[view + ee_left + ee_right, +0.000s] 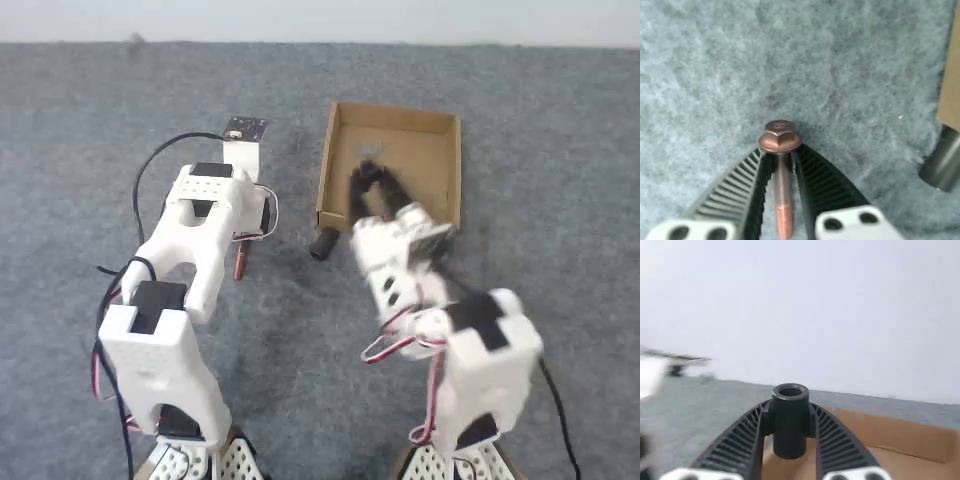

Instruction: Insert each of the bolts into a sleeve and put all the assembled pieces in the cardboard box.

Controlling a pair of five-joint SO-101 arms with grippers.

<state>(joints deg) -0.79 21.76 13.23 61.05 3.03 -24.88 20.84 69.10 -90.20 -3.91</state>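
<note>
The bolt (782, 185) should be stiff, dense metal with a smooth shank, so hold it just below the head. My left pincer (781, 152) is clamped on that shank, above the carpet (715, 60) left of the cardboard box (437, 120). My right pincer (790, 411) clamps a rigid sleeve (790, 430) by its sides, over the box.

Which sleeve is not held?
The sleeve on the carpet beside the cardboard box's corner; the other sleeve sits in the jaws of the right gripper.
</note>
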